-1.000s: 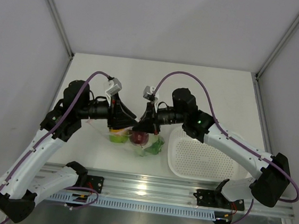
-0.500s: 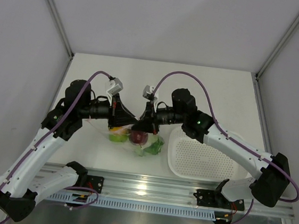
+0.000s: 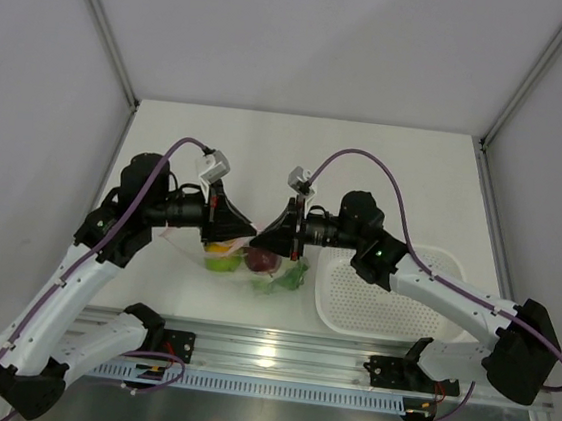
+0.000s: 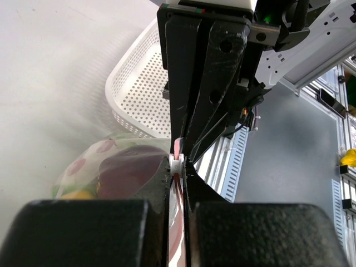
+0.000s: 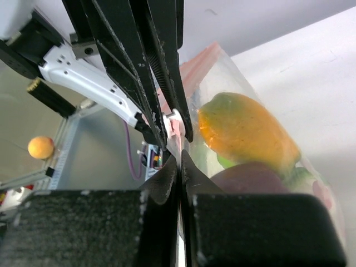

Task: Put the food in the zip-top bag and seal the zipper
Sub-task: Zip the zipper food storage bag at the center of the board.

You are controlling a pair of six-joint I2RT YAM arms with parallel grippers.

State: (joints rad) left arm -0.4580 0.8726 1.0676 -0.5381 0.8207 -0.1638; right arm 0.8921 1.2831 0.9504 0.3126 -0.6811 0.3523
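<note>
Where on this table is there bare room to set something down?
The far half of the table, behind both arms, is bare. The front middle is crowded: the left gripper and right gripper pinch the zipper of the filled zip-top bag, with the white basket just right of it.

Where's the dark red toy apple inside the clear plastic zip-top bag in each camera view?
Top external: dark red toy apple mid-frame, inside the clear zip-top bag.
Left wrist: lower left, dark shape behind the film.
Right wrist: lower right, below the yellow-orange fruit.
Shared landmark: that fruit, beside the apple in all three.
</note>
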